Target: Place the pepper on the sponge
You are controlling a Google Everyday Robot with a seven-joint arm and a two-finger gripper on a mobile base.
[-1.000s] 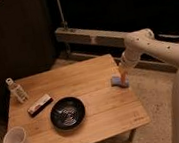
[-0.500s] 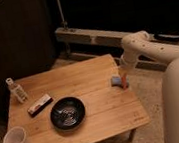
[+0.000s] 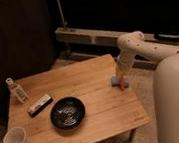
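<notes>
The wooden table (image 3: 91, 78) carries a cup (image 3: 15, 139), bottle (image 3: 16, 90), bar (image 3: 40, 104), black bowl (image 3: 67, 112) and sponge (image 3: 126, 84), tool (image 3: 120, 76) just above it.

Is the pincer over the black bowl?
No, the pincer is over the sponge at the right edge of the table, well apart from the black bowl.

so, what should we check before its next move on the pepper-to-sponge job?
1. gripper position: low at the right edge of the table, directly over the sponge: ok.
2. sponge lying flat, fully on the table: ok, though close to the edge.
3. pepper at the sponge, beneath the gripper: ok.
4. pepper fully resting on the sponge: cannot tell.
5. pepper held or let go: cannot tell.
6. Way up and back free of the black bowl and the brown-and-white bar: ok, both sit far to the left.
</notes>
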